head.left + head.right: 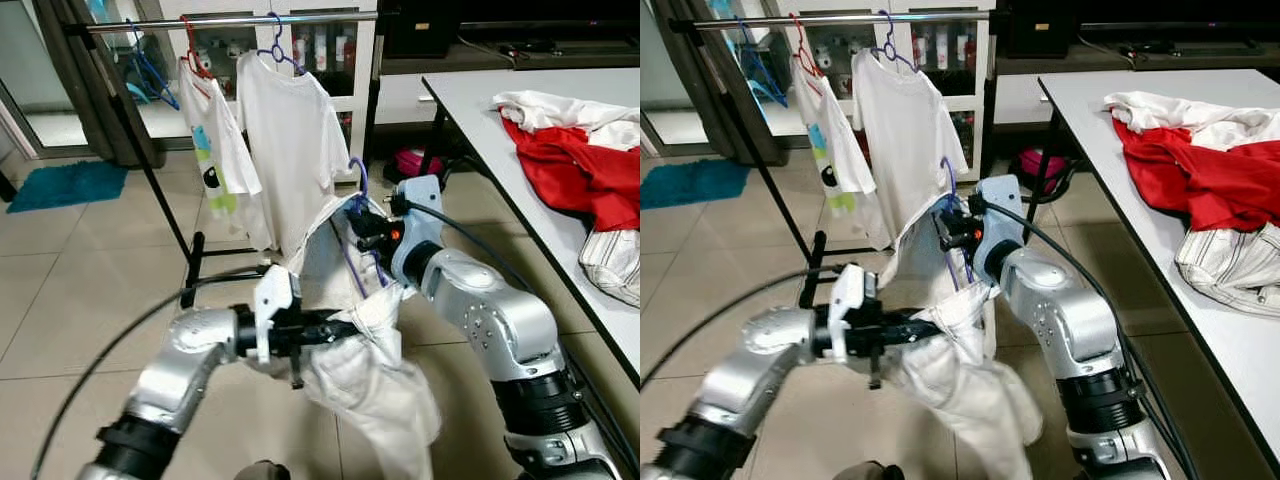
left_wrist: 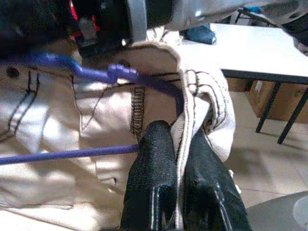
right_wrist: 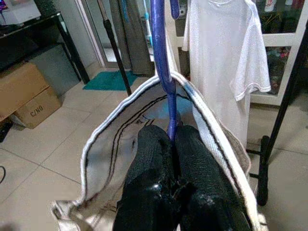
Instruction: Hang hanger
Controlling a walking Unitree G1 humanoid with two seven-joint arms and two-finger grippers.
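A purple hanger (image 1: 355,215) carries a cream garment (image 1: 365,360) that hangs in front of me, below the clothes rail (image 1: 230,20). My right gripper (image 3: 171,137) is shut on the purple hanger's neck, its hook (image 1: 359,172) pointing up. My left gripper (image 2: 179,139) is shut on the cream garment's stitched edge near the hanger's arm (image 2: 120,74). On the rail hang a white T-shirt (image 1: 290,150) on a purple hanger and a printed white shirt (image 1: 215,145) on a red hanger. A blue hanger (image 1: 150,70) hangs bare at the rail's left.
A white table (image 1: 500,110) stands to the right with red and white clothes (image 1: 575,160) and a striped cloth (image 1: 615,260) piled on it. The rack's black base (image 1: 195,265) sits on the tiled floor. A teal mat (image 1: 70,183) lies far left.
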